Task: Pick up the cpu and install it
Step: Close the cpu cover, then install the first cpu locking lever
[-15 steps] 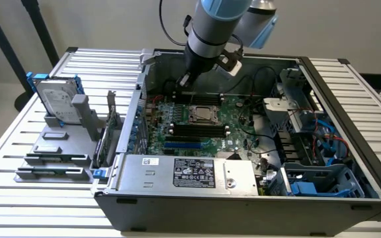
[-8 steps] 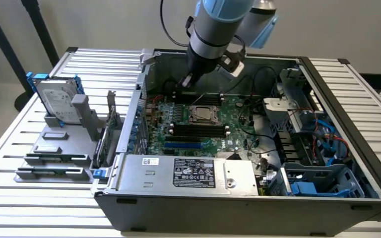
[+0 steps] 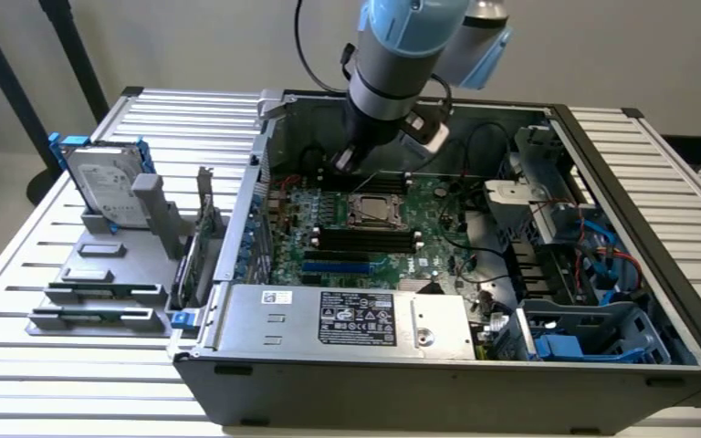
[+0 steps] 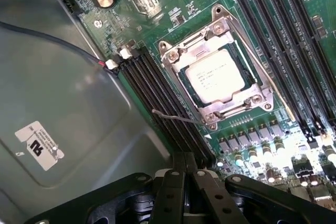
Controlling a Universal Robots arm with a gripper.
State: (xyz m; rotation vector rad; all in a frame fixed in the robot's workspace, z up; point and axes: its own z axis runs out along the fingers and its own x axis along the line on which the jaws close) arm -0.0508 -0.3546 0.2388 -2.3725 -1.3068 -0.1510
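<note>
One cpu sits flat in its socket, well ahead of the jaws and clear of them. It is ringed by the metal retention frame, which keeps it square over its contacts, so the placing itself looks done. The gripper hangs over the dark memory slots with its jaws pressed together and nothing between them, likely because a closed tip suits pushing rather than carrying. Between jaws and chip lies the thin socket lever, apparently not latched down.

cpu in socket — memory slots both sides
</note>
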